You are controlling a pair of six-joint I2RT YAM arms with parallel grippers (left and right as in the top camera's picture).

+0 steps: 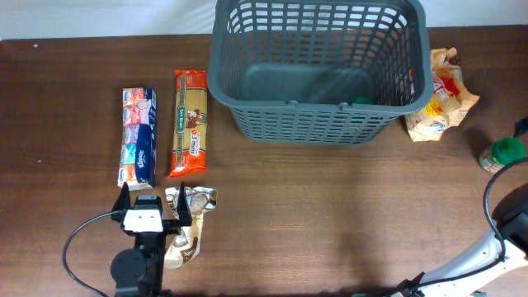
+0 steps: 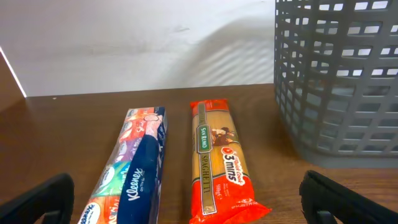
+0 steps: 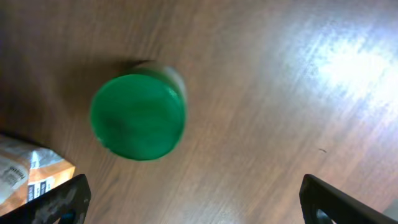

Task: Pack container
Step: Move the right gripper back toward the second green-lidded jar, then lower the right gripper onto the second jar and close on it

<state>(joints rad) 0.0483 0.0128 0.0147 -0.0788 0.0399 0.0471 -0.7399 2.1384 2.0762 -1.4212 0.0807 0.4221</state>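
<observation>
The left pincer is spread wide and holds nothing. In the left wrist view only its two dark tips show, at the bottom corners, with bare air between them. Straight ahead of it, two packets lie side by side on the worktop. The tissues are ahead and slightly left, and the spaghetti is ahead and slightly right, the two near each other but apart. A silver and brown pouch lies just to the pincer's right. From overhead the right tip overlaps the pouch's upper edge, but whether it touches cannot be told.

The basket stands upright well ahead of the left pincer and to its right, clear of the spaghetti. Its slotted wall fills the right side of the left wrist view.

The right pincer is also opened wide and grips nothing. It hangs above a jar with a green lid, which stands upright ahead of the gap and nearer the left tip, touching neither. Overhead, the jar sits right of the basket, and a crumpled bag leans against the basket's right side. A corner of that bag shows by the left tip.
</observation>
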